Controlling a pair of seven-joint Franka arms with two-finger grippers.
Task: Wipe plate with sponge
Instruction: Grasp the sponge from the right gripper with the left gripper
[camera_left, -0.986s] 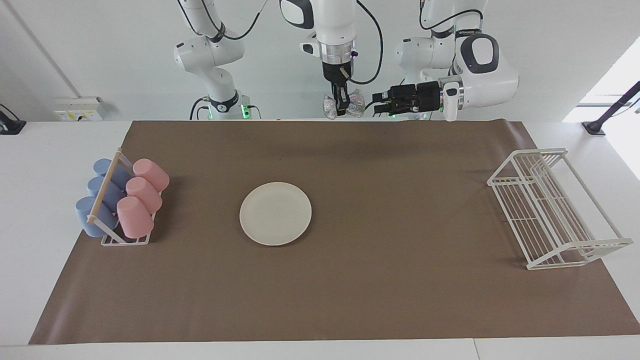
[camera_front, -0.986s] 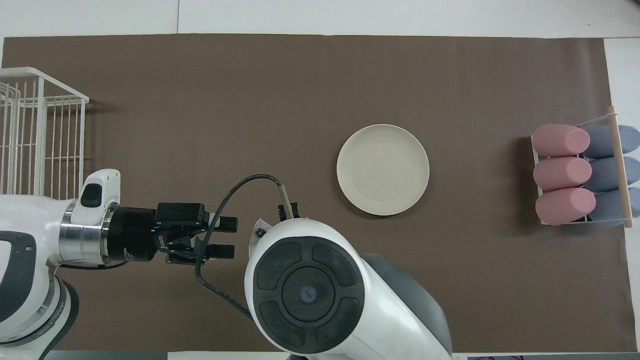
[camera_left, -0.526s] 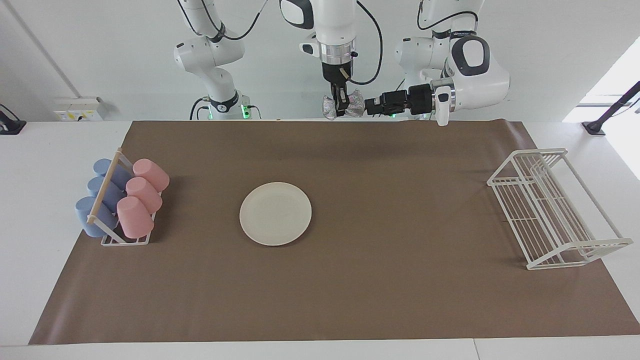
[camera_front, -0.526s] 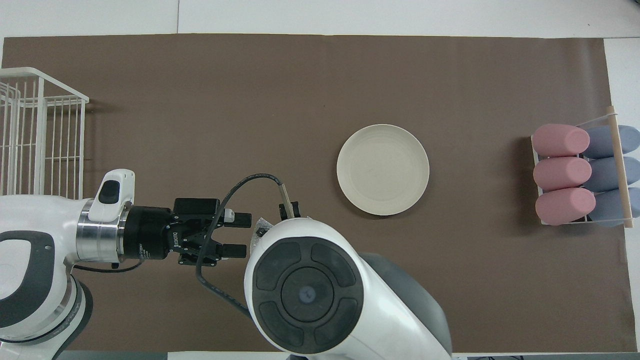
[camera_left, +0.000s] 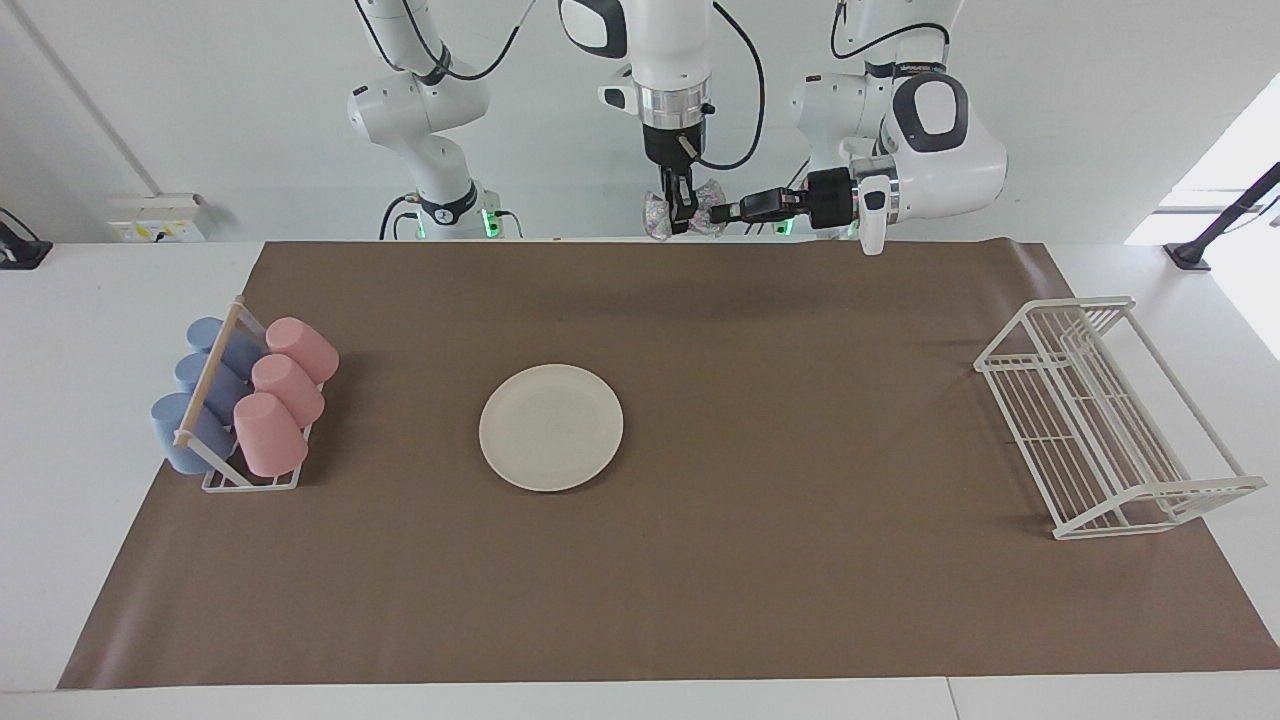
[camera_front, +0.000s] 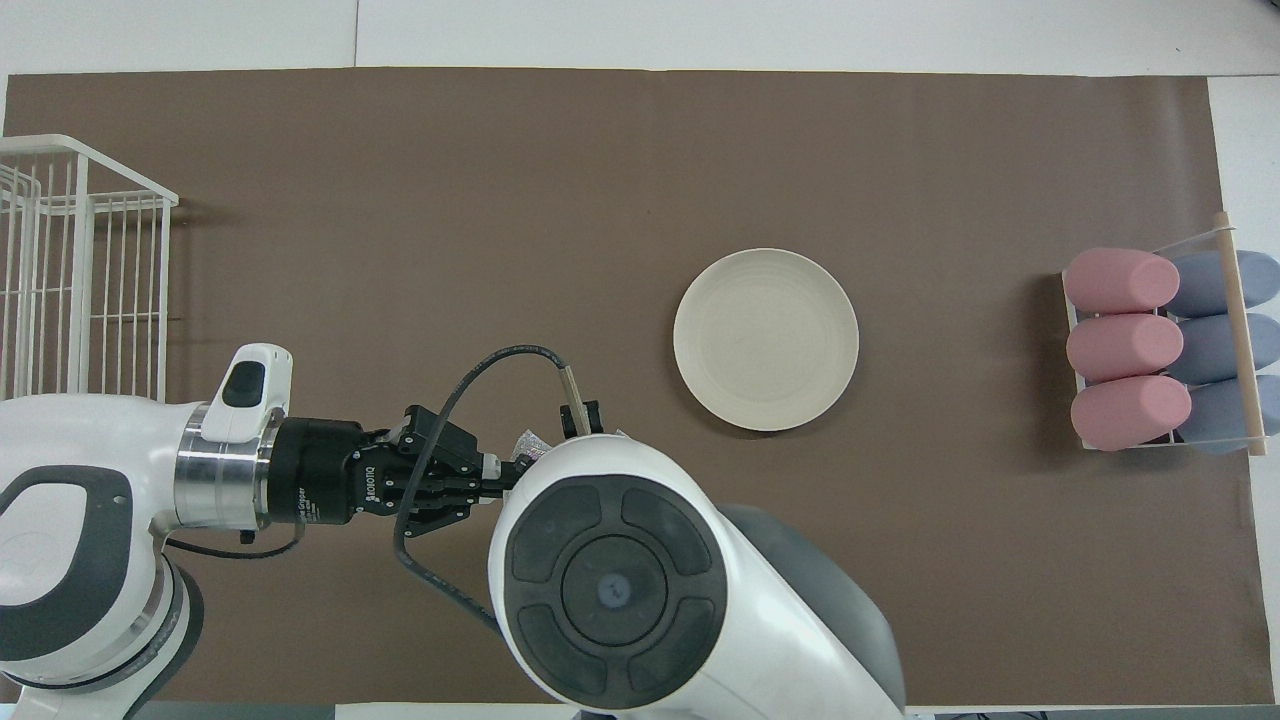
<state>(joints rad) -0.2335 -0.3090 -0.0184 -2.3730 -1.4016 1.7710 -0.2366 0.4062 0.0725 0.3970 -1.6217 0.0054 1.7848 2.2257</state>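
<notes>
Top centre of the facing view, your right hand (camera_left: 684, 212) pinches the soft, light sponge (camera_left: 712, 218) midair while your left hand (camera_left: 722, 214) closes on its free lobe; the stiff plate (camera_left: 551, 427) lies mid-counter.
</notes>
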